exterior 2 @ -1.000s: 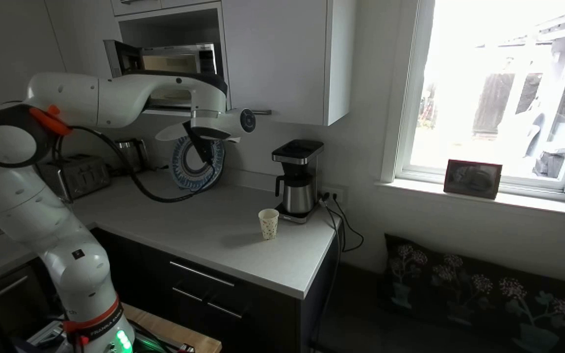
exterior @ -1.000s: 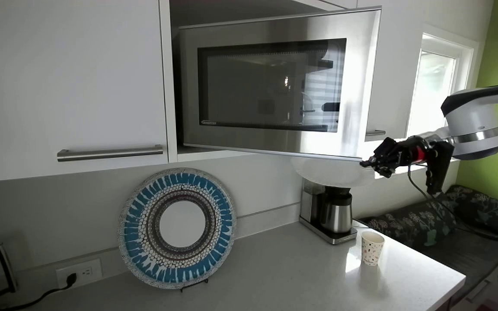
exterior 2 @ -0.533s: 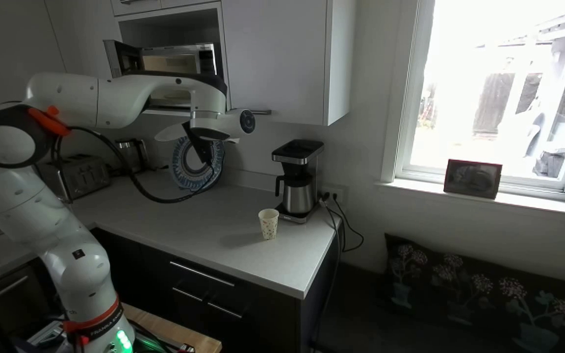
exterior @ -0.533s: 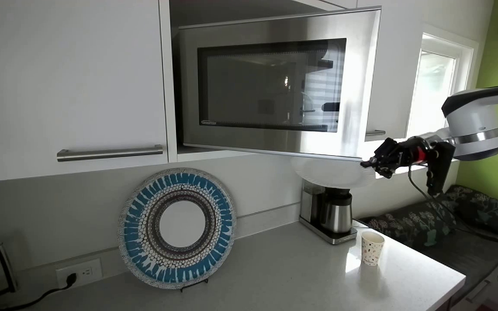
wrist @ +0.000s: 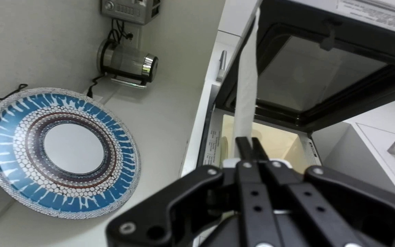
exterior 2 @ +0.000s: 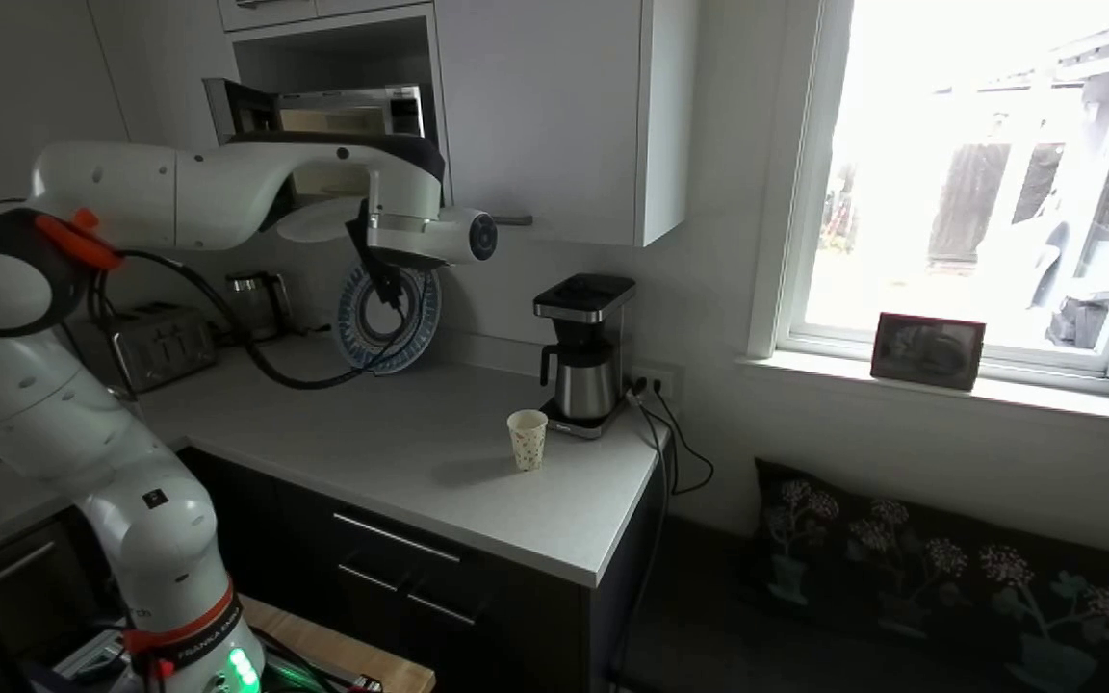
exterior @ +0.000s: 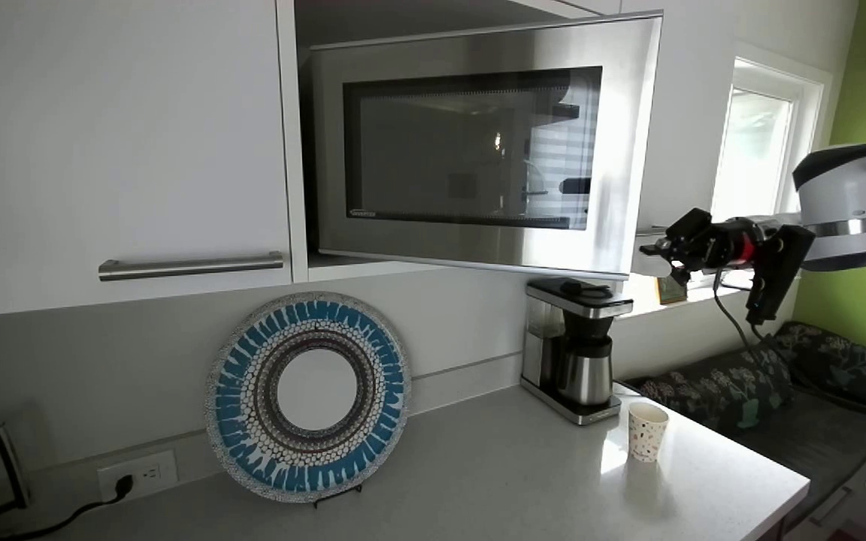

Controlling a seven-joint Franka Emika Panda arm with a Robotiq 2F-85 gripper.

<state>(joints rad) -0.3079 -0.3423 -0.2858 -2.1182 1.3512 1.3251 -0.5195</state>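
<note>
The jaws are pinching the rim of a white plate (wrist: 247, 82), which is probably handling as something light and easily bent, its edge likely offering the stiffest hold, and is hovering before the open microwave (exterior: 478, 150), higher than the counter (exterior 2: 372, 423).

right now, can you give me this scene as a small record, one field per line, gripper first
Gripper: black two-finger gripper, closed
Held: thin white round plate, gripped at its edge, in the air
Plate angle: edge-on in the wrist view
Microwave: silver rectangular microwave door swung open, cream-coloured microwave interior showing in the wrist view
Countertop: pale grey flat countertop
Cup: white speckled cup, upright near the black-and-steel coffee maker
Decor: round blue-and-white patterned disc, propped up on the countertop
</note>
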